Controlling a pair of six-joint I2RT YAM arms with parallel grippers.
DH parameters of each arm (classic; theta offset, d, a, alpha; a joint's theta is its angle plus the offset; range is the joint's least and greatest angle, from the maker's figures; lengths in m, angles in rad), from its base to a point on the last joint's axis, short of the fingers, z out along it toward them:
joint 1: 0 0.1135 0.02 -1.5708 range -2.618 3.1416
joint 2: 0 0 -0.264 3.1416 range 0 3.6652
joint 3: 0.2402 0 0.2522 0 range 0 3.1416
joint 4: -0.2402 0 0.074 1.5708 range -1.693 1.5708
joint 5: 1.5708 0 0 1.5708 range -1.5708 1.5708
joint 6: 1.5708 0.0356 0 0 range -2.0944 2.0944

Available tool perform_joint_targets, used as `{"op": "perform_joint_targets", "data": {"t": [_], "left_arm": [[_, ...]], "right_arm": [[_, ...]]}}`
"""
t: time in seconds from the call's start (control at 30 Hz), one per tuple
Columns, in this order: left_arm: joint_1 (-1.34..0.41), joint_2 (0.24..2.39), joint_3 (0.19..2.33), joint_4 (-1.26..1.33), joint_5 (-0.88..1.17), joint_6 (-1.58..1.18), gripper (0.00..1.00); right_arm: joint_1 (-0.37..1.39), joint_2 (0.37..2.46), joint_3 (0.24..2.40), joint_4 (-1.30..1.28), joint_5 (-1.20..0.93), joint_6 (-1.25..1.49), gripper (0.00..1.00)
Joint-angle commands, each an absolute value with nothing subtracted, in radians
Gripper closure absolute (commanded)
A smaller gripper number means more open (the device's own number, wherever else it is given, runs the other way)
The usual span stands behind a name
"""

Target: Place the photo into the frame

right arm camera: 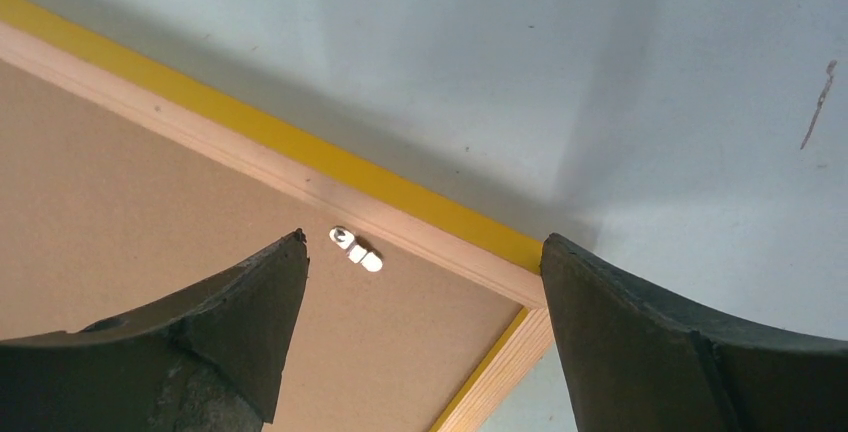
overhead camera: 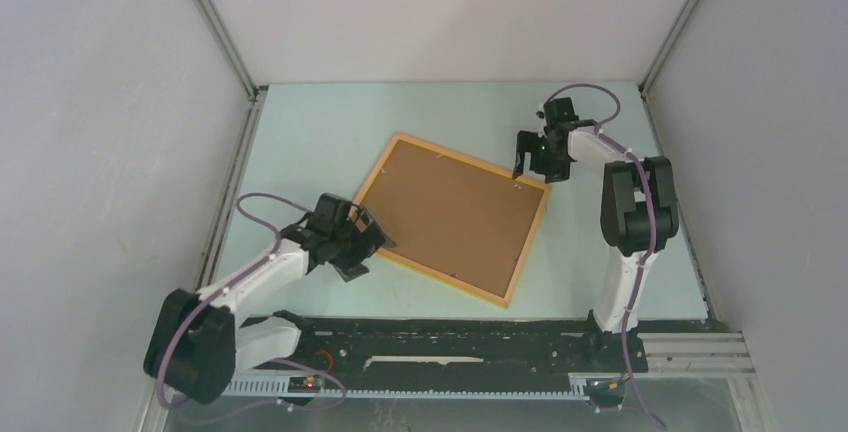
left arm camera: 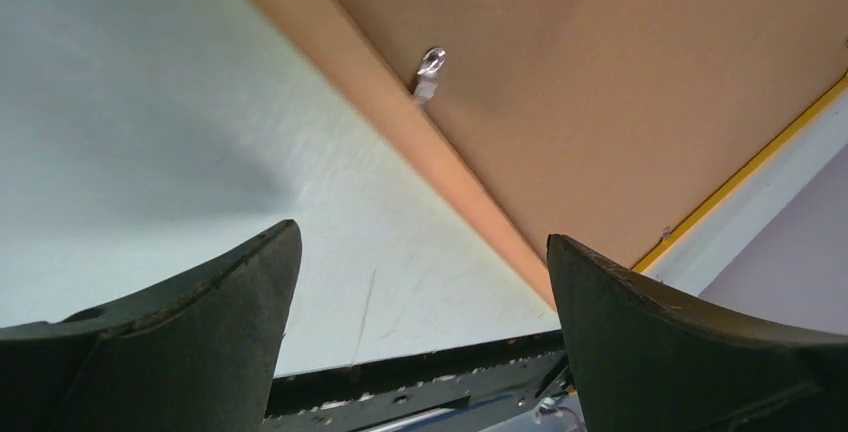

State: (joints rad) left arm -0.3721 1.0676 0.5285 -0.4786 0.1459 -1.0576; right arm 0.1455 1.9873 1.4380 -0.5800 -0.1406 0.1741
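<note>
The bench [overhead camera: 320, 142] was a pale blue-green sheet, smooth and matt, with a few small dark scratches on it. Three plain grey-white walls [overhead camera: 100, 152] closed it in, at the left, the right and the far side. Thin metal posts [overhead camera: 215, 22] stood in the two far corners. Along the near edge ran a black rail [overhead camera: 450, 337] that carried the bases of both arms.

The frame [overhead camera: 527, 248] lay flat near the middle of the bench, turned at an angle to its edges, with the back side up. A brown backing board [overhead camera: 450, 217] filled it. Small metal tabs [left arm camera: 430, 67] sat along the inner edge of the rails, over the board.

The left fingers [left arm camera: 200, 332] were spread wide and held nothing. They were at the near left corner of the frame, held low, one finger over the bare bench and the other over the frame. The right fingers [right arm camera: 200, 342] were also spread wide and empty. They were above the far right corner of the frame, one finger over the board and the other over the bench. Soft shadows of the arms fell on the bench beside both corners.
</note>
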Motion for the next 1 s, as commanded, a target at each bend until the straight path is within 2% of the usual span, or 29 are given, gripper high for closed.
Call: {"op": "perform_joint_targets", "data": {"t": [0.0, 0.33, 0.47, 0.57, 0.73, 0.83, 0.97], "left_arm": [[-0.413, 1.229, 0.596, -0.276, 0.189, -1.13, 0.0], [-0.32, 1.6, 0.999, -0.44, 0.188, -0.849, 0.0], [-0.261, 1.765, 1.274, -0.64, 0.155, -0.683, 0.0], [-0.241, 1.826, 1.385, -0.705, 0.156, -0.629, 0.0], [-0.218, 1.856, 1.371, -0.655, 0.2, -0.606, 0.0], [-0.196, 1.856, 1.327, -0.587, 0.302, -0.657, 0.01], [-0.191, 1.848, 1.309, -0.571, 0.301, -0.673, 0.01]], "right_arm": [[0.151, 1.957, 1.372, -0.607, -0.132, 0.273, 0.07], [0.165, 1.792, 1.106, -0.521, -0.195, 0.348, 0.07], [0.194, 1.724, 1.032, -0.474, -0.142, 0.353, 0.08], [0.223, 1.717, 1.042, -0.477, -0.063, 0.352, 0.08], [0.281, 1.718, 1.045, -0.5, 0.128, 0.354, 0.11], [0.282, 1.731, 1.049, -0.482, 0.133, 0.354, 0.16], [0.283, 1.758, 1.075, -0.487, 0.151, 0.353, 0.21]]}}
